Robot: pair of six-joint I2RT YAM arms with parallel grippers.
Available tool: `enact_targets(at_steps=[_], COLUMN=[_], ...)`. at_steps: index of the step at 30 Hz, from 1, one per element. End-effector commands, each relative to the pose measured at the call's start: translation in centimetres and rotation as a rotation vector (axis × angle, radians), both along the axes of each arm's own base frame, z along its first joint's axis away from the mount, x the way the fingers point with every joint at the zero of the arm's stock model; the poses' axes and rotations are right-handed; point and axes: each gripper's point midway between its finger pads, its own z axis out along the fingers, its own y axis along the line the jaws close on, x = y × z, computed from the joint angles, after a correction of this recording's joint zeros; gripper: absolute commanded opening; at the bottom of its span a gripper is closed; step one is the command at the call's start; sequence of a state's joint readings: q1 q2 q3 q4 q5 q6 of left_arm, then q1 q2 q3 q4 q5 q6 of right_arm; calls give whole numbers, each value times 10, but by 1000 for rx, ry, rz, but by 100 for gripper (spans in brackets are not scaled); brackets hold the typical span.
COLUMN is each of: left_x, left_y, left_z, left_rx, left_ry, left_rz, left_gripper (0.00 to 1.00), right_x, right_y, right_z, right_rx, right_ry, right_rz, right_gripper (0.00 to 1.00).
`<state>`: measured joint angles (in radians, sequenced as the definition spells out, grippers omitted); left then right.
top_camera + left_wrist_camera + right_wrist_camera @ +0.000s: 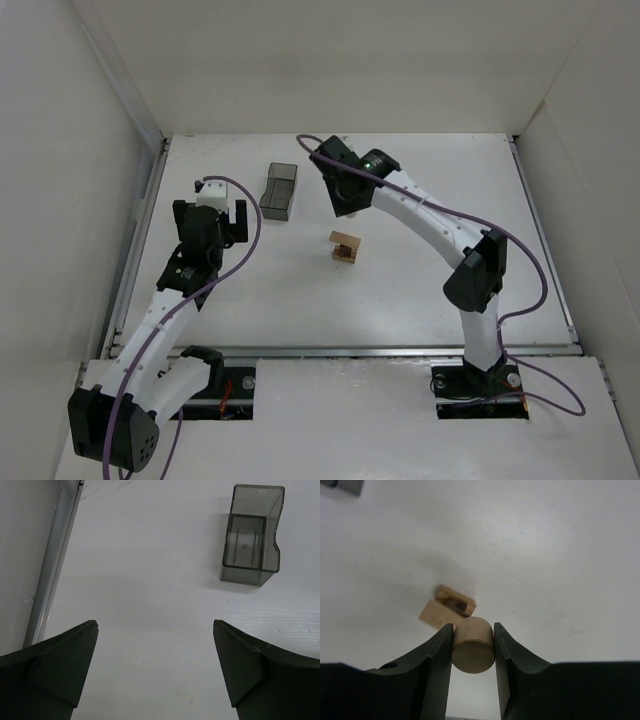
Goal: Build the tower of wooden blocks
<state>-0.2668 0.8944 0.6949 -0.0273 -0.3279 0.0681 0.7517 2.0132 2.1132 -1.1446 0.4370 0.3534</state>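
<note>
Round wooden block (472, 651) clamped in your right end effector (473, 639), just off the far side of the tower (448, 610). Tower sits low on the counter (420, 290), a couple of pieces; block not yet placed. Left end effector (155, 630) spread wide, empty, left of tower.

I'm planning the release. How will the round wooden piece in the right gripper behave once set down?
The wooden piece looks cylindrical, so on its side it would likely roll. The right gripper pinches its curved sides, so it may twist or slip. It looks like plain wood, so it is probably stiff and light.
</note>
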Motion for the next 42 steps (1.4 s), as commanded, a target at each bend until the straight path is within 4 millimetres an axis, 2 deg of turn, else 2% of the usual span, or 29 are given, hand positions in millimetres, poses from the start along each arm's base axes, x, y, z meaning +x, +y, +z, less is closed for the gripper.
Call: enact_targets(at_steps=[1,4,8,20,33,42], left_x=[1,1,1,0,-1,-1], left_y=[-1,-3,-3,-3,-1,2], left_z=[9,9,9,12,10,10], left_rx=[-29,-32,-32,-34,-29,-28], left_ry=[-42,-41,-41,-50,-42,-43], left_rz=[0,-9,-9,-9,1,10], left_gripper=[99,99,99,99,99,99], right_x=[-30,-44,-50,-49,-42,-42], right_y=[10,20,25,23,26,30], right_z=[2,-9,-20,-42,-45,-58], right_rx=[21,63,70,32,14,17], right_ry=[69,117,143,172,154,175], right_rz=[73,107,116,108,127,134], right_gripper=[0,0,0,0,0,0])
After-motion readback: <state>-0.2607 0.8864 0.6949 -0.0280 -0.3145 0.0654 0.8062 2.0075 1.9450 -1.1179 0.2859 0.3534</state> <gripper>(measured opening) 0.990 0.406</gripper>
